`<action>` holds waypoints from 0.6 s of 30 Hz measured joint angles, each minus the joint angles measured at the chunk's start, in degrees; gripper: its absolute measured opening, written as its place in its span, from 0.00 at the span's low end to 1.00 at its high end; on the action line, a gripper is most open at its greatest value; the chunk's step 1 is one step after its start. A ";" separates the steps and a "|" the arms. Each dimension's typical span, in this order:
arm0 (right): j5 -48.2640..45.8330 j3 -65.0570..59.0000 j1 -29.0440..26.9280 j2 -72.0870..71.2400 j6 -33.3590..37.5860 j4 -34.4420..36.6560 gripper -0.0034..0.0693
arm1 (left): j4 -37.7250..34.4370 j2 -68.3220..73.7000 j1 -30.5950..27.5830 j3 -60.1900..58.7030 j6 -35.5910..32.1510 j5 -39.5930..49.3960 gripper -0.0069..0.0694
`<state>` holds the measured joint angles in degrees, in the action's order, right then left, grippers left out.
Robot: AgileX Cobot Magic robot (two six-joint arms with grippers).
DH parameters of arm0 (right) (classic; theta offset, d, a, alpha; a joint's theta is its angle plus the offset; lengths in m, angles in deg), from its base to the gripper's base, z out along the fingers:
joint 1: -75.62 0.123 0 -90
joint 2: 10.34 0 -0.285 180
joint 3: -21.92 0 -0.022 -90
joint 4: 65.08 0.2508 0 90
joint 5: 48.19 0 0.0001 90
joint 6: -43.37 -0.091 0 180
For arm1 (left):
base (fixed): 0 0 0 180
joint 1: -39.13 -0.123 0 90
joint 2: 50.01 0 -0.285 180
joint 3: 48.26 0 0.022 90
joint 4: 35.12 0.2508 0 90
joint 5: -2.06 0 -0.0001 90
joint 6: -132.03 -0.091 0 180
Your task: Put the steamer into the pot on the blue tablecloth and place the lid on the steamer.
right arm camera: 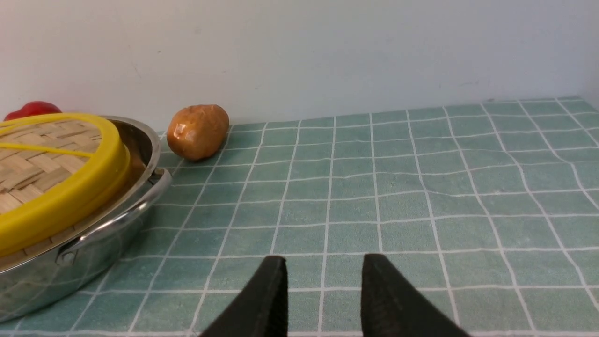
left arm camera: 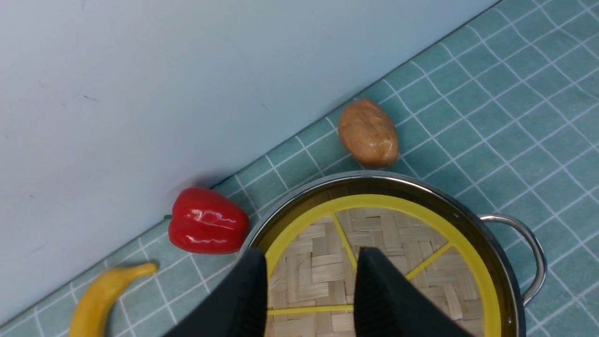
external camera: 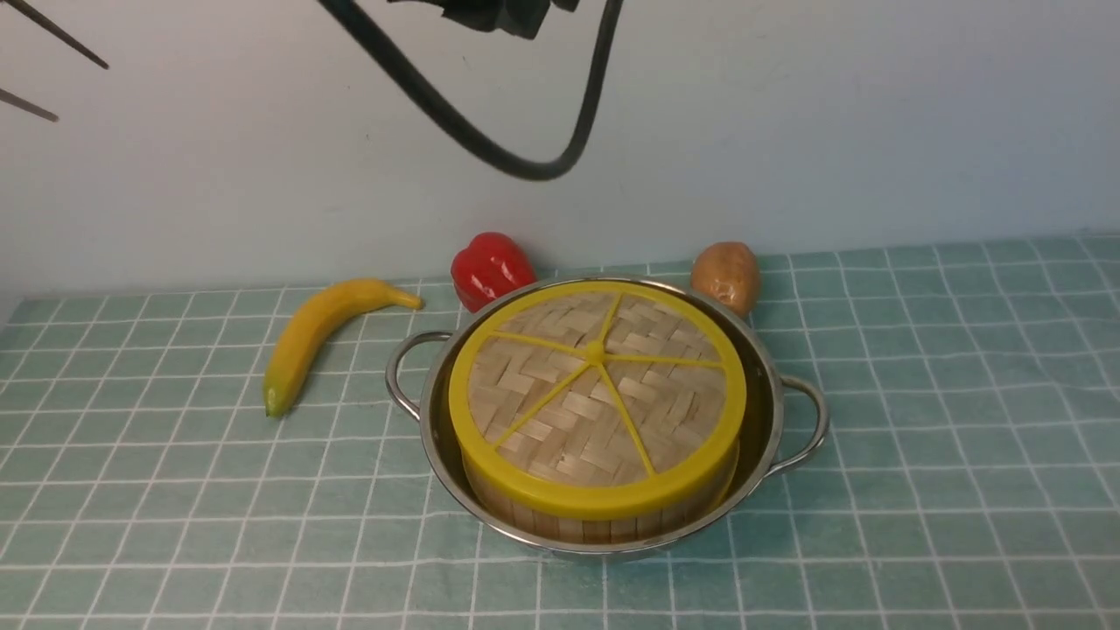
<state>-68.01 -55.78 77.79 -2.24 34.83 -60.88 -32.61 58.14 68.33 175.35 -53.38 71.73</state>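
Black jaws of our left gripper [left arm camera: 311, 290] stand apart, empty, directly above the lid [left arm camera: 379, 262]. Lid sits flat on the steamer [external camera: 604, 516] inside the pot [external camera: 770, 411]. Our right gripper [right arm camera: 323, 295], open too, lies well aside over the blue tablecloth [right arm camera: 421, 187]. We judge only withdrawal remains.

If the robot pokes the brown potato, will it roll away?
Probably a bit. The potato is a smooth egg shape lying on the flat tablecloth, so it would likely wobble crookedly rather than roll straight. Its glossy skin suggests light plastic, possibly slippery.
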 joint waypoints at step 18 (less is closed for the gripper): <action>0.00 0.00 0.00 0.00 0.00 0.00 0.38 | -0.31 16.08 0.00 -5.24 -3.79 0.58 0.42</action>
<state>-68.01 -55.78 77.79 -2.24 34.83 -60.88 -32.92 74.22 68.33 170.12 -57.18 72.31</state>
